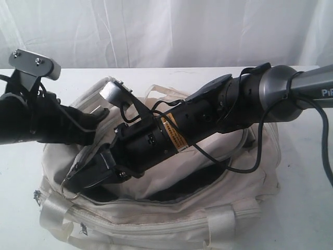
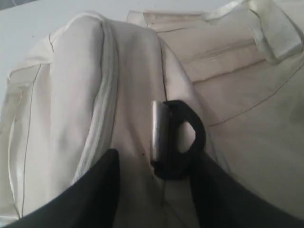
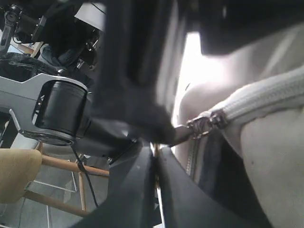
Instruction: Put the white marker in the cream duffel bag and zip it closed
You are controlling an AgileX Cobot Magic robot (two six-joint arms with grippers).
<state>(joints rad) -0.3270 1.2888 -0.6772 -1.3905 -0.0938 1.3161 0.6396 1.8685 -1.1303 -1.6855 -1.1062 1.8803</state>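
The cream duffel bag [image 1: 171, 219] lies on the table, its top opening [image 1: 182, 188] showing as a dark gap. My right gripper [image 1: 75, 177] reaches across the bag to its left end. In the right wrist view my right gripper [image 3: 156, 151] is shut on the metal ring pull [image 1: 70, 191], with the zipper slider [image 3: 204, 124] just beyond the fingertips. My left gripper [image 1: 99, 119] moves over the bag's far left end. There a thick fold of cream fabric lies beyond my left gripper's open, empty fingers, beside a black plastic strap ring [image 2: 183, 137]. The white marker is hidden.
The white table [image 1: 304, 208] extends to the right of the bag, with a white curtain behind. The right arm's black cable [image 1: 244, 169] droops over the bag. Glossy webbing handles [image 1: 221, 221] lie along the bag's near side.
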